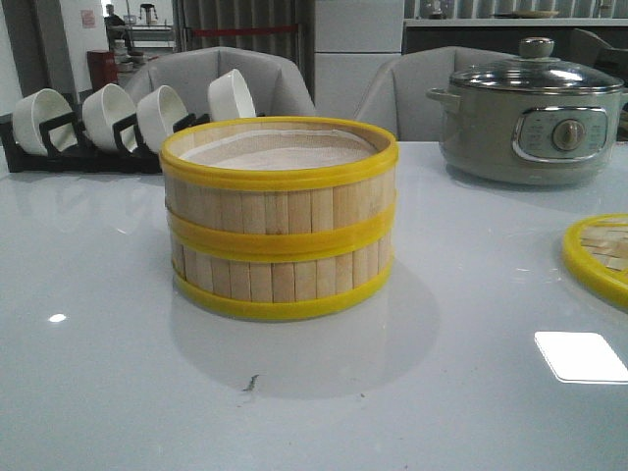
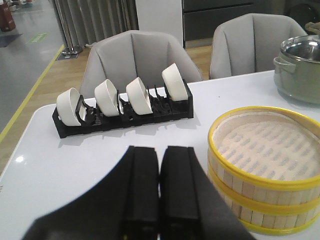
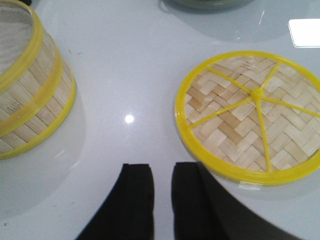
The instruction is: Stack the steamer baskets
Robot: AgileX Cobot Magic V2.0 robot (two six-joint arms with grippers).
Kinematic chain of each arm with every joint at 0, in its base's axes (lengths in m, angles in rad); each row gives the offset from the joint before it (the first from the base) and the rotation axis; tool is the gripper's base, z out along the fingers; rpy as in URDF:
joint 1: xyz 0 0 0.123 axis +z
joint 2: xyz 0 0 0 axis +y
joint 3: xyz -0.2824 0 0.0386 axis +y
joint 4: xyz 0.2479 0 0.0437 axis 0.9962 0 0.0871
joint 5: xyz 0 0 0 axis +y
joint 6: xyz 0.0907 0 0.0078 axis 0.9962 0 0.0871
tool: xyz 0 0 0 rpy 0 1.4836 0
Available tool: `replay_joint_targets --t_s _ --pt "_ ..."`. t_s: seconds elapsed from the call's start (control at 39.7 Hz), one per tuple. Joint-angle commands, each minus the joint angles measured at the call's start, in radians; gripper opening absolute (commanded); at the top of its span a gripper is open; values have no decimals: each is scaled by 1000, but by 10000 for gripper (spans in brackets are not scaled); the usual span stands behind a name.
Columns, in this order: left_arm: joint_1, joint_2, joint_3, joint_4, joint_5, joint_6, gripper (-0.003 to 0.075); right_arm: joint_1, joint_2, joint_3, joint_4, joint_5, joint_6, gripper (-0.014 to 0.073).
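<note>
Two steamer baskets stand stacked mid-table, the upper basket [image 1: 280, 201] squarely on the lower basket [image 1: 280, 280], with white liner showing inside the top one. The stack also shows in the left wrist view [image 2: 250, 185] and at the edge of the right wrist view [image 3: 25, 95]. My left gripper [image 2: 159, 149] is shut and empty, hovering beside the stack, apart from it. My right gripper [image 3: 162, 166] is slightly open and empty, over bare table between the stack and the flat lid. Neither gripper shows in the front view.
The woven bamboo lid [image 3: 250, 120] with yellow rim lies flat at the right [image 1: 599, 257]. A grey electric pot [image 1: 530, 123] stands at the back right. A black rack with white bowls [image 2: 125, 100] stands at the back left. Grey chairs stand behind the table.
</note>
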Motion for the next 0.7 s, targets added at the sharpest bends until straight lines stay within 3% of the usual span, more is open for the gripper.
replay_joint_targets --t_s 0.0,0.08,0.2,0.68 --pt "-7 8 -27 13 -89 2 87 -4 65 -39 -44 -77 -5 339" --pt "-7 8 -27 13 -89 2 87 -4 139 -58 -87 -77 -5 378" --pt "-7 8 -27 13 -89 2 87 -9 269 -125 -162 -76 -5 370" --pt "-7 8 -27 13 -89 2 87 -225 646 -416 -164 -49 -5 370"
